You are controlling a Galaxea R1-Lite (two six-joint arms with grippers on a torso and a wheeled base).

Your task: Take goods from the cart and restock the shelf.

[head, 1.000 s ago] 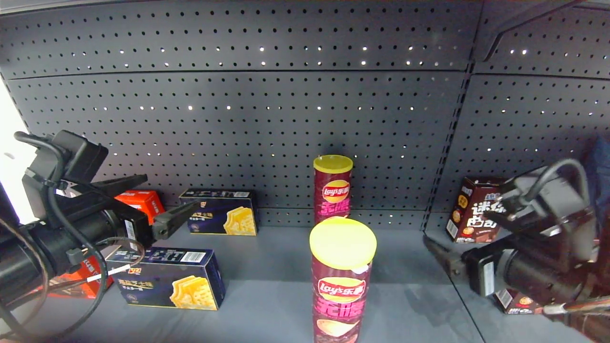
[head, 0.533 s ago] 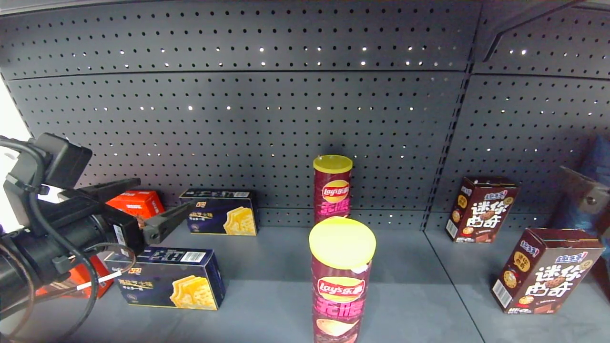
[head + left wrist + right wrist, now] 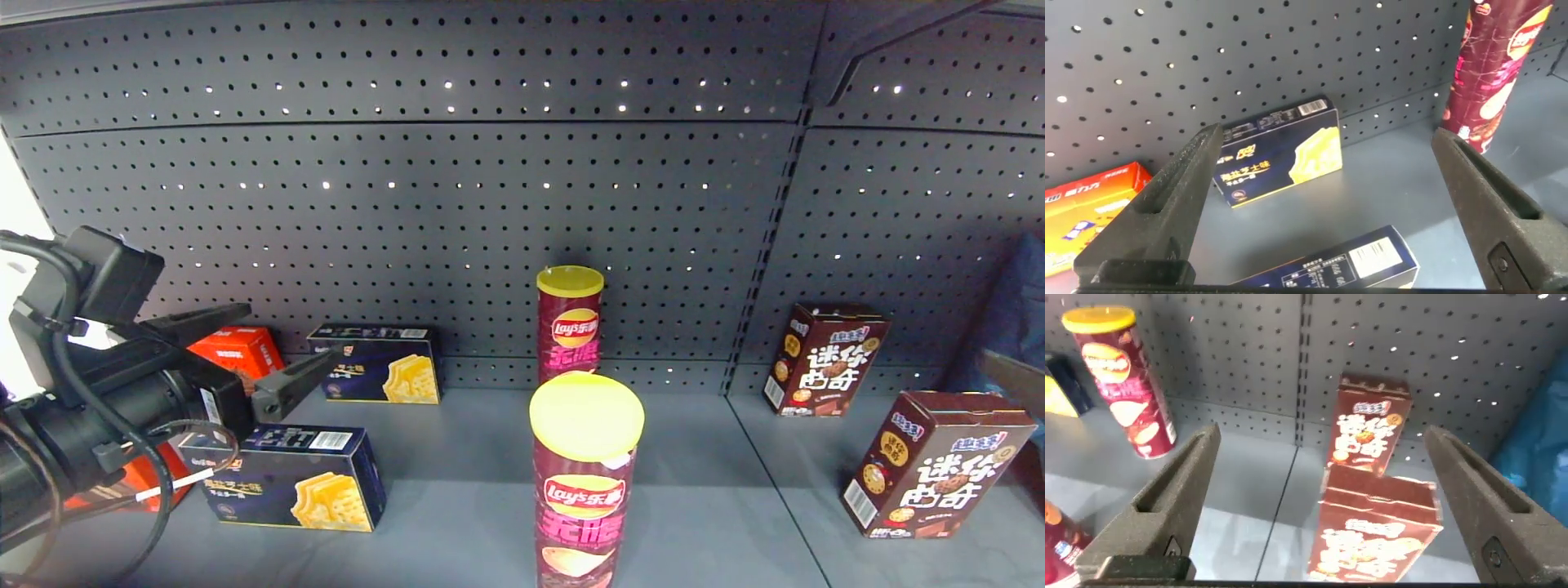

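Observation:
Two maroon chip cans with yellow lids stand mid-shelf, one in front (image 3: 586,474) and one behind (image 3: 570,322). Left of them lie two dark blue cracker boxes, a near one (image 3: 294,478) and a far one (image 3: 380,376), beside an orange box (image 3: 237,347). On the right stand two brown cookie boxes, one at the back (image 3: 824,359) and one in front (image 3: 939,461). My left gripper (image 3: 261,351) hovers open and empty above the near blue box (image 3: 1347,265), facing the far blue box (image 3: 1278,151). My right gripper (image 3: 1323,439) is open and empty, facing the front brown box (image 3: 1376,531).
A perforated dark back panel (image 3: 490,204) closes the shelf. An upright (image 3: 763,261) divides the two shelf bays. Something blue (image 3: 1016,302) sits at the far right edge. Bare shelf floor (image 3: 457,457) lies between the blue boxes and the cans.
My right arm has pulled back to the right out of the head view, uncovering the front brown box standing on the shelf. My left arm shifted slightly left.

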